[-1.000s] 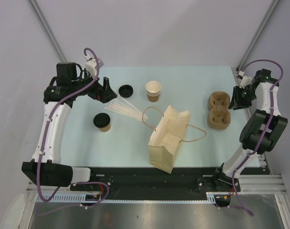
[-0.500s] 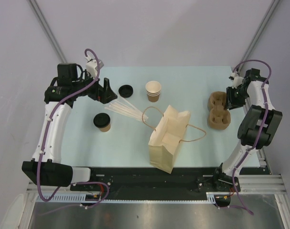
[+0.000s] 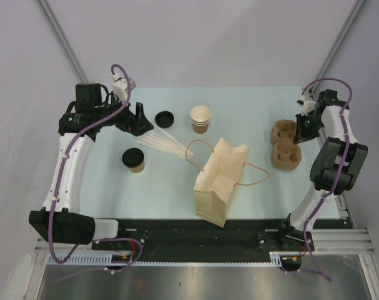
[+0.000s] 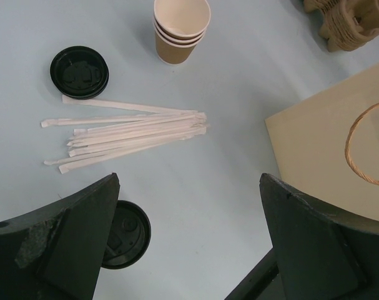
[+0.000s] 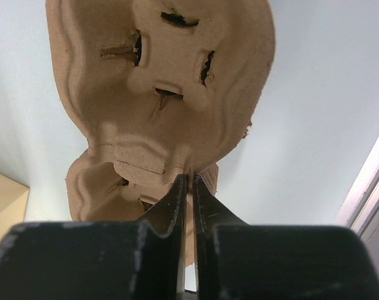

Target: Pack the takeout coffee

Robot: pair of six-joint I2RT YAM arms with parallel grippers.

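Our right pincer (image 5: 189,181) now has its fingers drawn together on the near rim of the pulp cup carrier (image 5: 170,81), at the waist between two wells. A second ago it hung back by the desk's (image 3: 251,106) right edge with its fingers apart, short of the carrier. Nothing else on the desk has shifted. Our left pincer (image 4: 189,181) has not moved and stands wide apart, holding nothing, above the paper-wrapped sticks (image 4: 130,131). The takeout coffee (image 3: 133,159) stands upright just on the near side of this pincer, its black lid partly hidden under the left finger in the wrist view, and well apart from the right pincer, with the paper bag (image 3: 220,181) lying between them. Beyond the left pincer sit a loose black lid (image 4: 80,72) and the stack of lidless cups (image 4: 182,31). The carrier lies close to the desk's right edge. We see bare desk between it and the bag, and more beyond the bag.
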